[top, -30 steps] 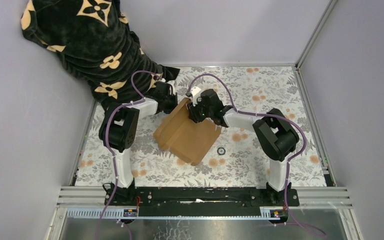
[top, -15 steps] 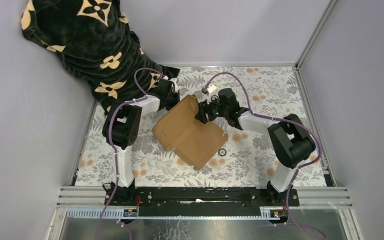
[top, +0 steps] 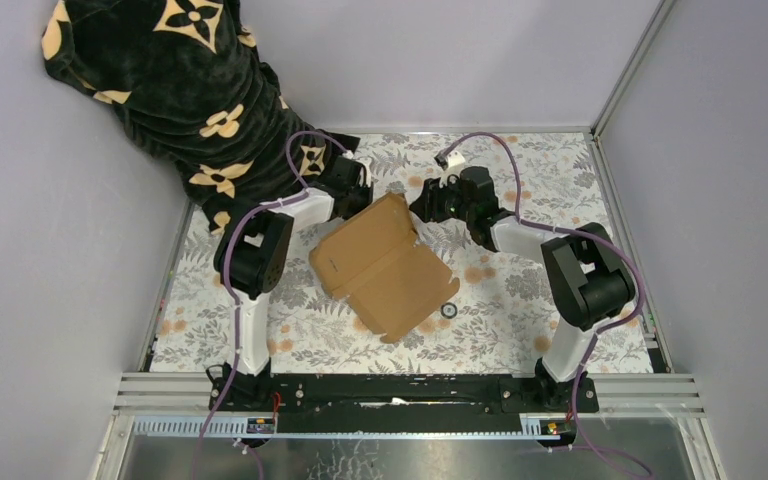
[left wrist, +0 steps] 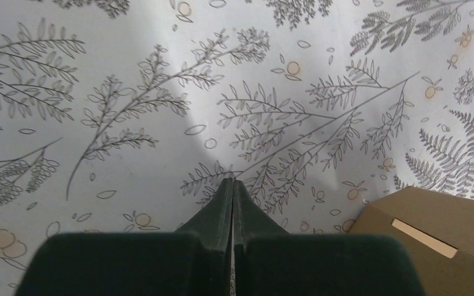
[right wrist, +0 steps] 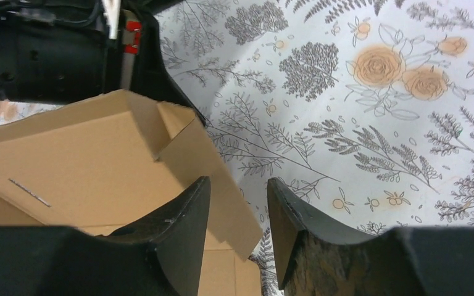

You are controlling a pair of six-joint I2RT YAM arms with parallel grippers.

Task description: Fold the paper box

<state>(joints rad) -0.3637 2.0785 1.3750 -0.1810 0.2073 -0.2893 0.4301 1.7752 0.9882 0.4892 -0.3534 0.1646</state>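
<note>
Paper box [top: 385,265]: flap [right wrist: 182,145] half-raised, folding midway. Our left gripper [left wrist: 232,185]: pinched together, empty. Right gripper [right wrist: 239,185]: parted, empty. Next, we judge: grip that flap.

I see the floral table [top: 560,170] carrying the paper box [top: 380,265], a small black ring [top: 448,311] just beside it, dark fabric [top: 180,90] at far left

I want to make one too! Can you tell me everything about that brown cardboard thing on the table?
The cardboard is plain brown, a mostly flat sheet with crease lines, a thin slot and notched tabs. It lies slanted on the flowery tablecloth, with a flap at its far end bent up a little. The open right claw and the shut left claw sit near that far end; neither grips it.
</note>
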